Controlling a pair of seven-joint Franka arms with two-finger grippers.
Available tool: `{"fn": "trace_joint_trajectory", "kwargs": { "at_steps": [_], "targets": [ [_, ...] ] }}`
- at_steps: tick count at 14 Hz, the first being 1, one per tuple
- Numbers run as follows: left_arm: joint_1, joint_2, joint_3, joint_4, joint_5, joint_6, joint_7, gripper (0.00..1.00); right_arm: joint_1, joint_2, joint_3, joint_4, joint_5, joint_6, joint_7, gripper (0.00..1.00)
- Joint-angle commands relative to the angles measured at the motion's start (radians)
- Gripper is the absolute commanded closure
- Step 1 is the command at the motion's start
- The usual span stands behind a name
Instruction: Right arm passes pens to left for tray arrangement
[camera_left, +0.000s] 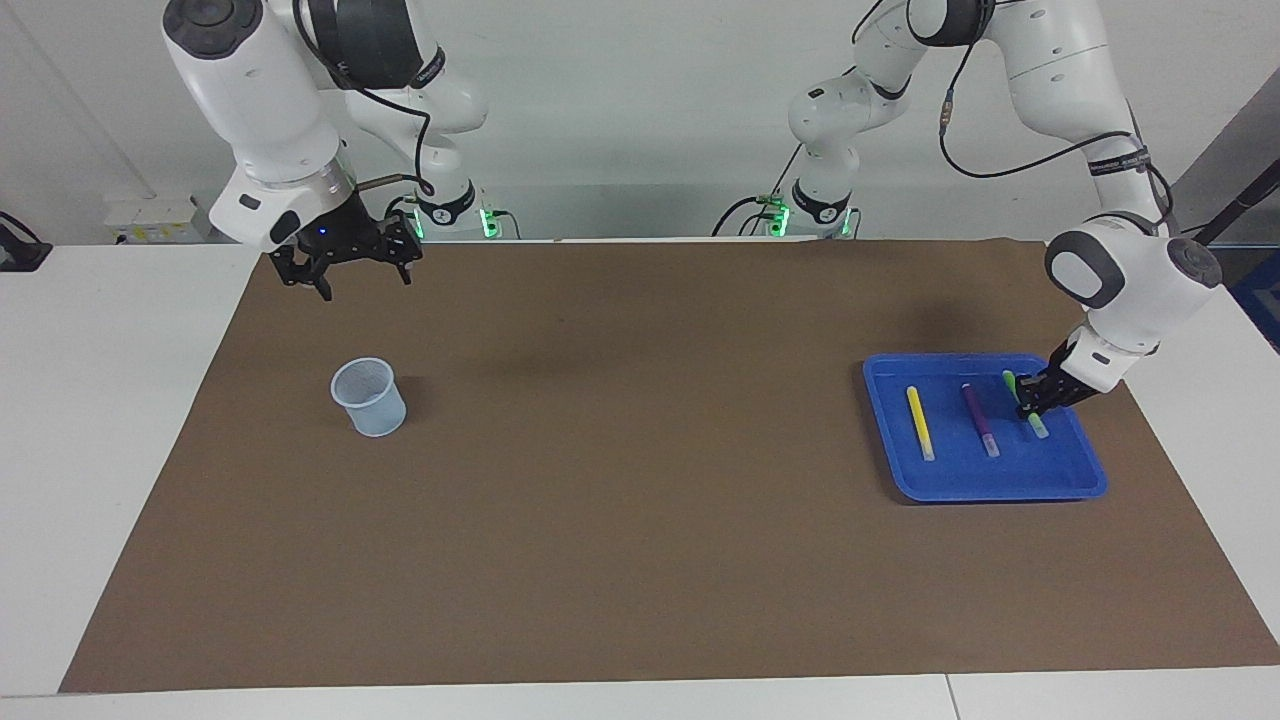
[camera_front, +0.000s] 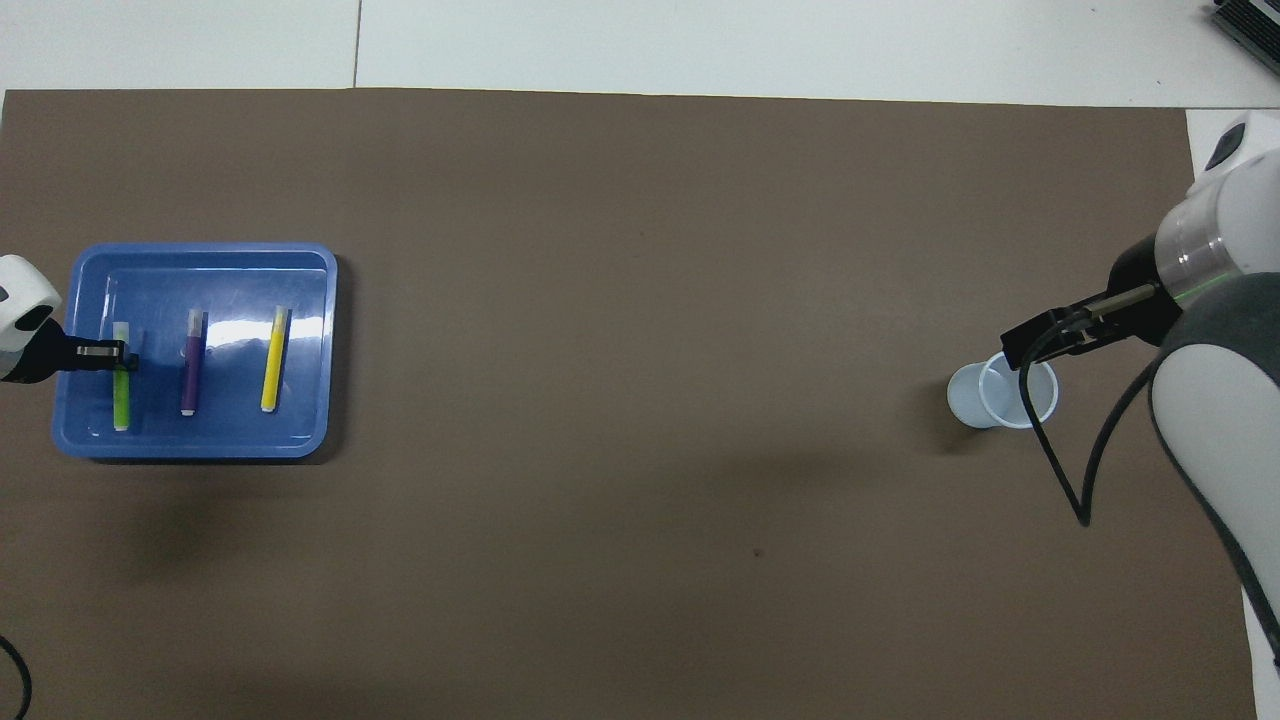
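The blue tray (camera_left: 962, 472) (camera_front: 240, 290) sits at the left arm's end of the table. A yellow pen (camera_left: 919, 422) (camera_front: 272, 362) and a purple pen (camera_left: 979, 419) (camera_front: 190, 365) lie in it side by side. My left gripper (camera_left: 1030, 402) (camera_front: 120, 352) is low inside the tray, shut on the green pen (camera_left: 1010, 381) (camera_front: 122, 395), which lies parallel to the purple one, on the side away from the yellow. My right gripper (camera_left: 362, 278) (camera_front: 1022, 350) hangs open and holds nothing, high over the mat near the cup.
A small translucent pale-blue cup (camera_left: 370, 397) (camera_front: 1005, 397) stands upright on the brown mat (camera_left: 640, 450) at the right arm's end. A black cable (camera_front: 1050, 450) loops down from the right wrist over the cup in the overhead view.
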Motion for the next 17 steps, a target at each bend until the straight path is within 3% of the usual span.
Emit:
{"fn": "trace_joint_trajectory", "kwargs": {
  "at_steps": [1,6,7,9,10,11,17],
  "targets": [
    [-0.01,0.005,-0.007,-0.051,0.005,0.129,-0.075,1.0,0.008,-0.059,0.001,-0.088,-0.02,0.027,0.02,0.0],
    [-0.019,0.011,-0.007,-0.08,0.007,0.211,-0.077,1.0,0.006,-0.07,-0.004,-0.108,-0.02,0.071,0.018,0.0],
    [-0.019,0.013,-0.007,-0.079,0.007,0.217,-0.076,0.89,0.005,-0.068,-0.005,-0.108,-0.02,0.074,0.018,0.0],
    [-0.019,0.016,-0.007,-0.068,0.007,0.209,-0.074,0.29,-0.001,-0.074,-0.008,-0.126,-0.019,0.073,0.012,0.0],
    [-0.021,0.018,-0.007,-0.066,0.007,0.211,-0.074,0.06,0.011,-0.074,-0.013,-0.127,-0.02,0.071,0.012,0.0],
    [-0.021,0.018,-0.007,-0.062,0.007,0.203,-0.074,0.0,0.026,-0.074,-0.017,-0.123,-0.02,0.07,0.014,0.0],
    [-0.03,0.019,-0.009,0.004,0.007,0.119,-0.079,0.0,0.088,-0.087,-0.074,-0.133,-0.019,0.07,0.023,0.0]
  ]
}}
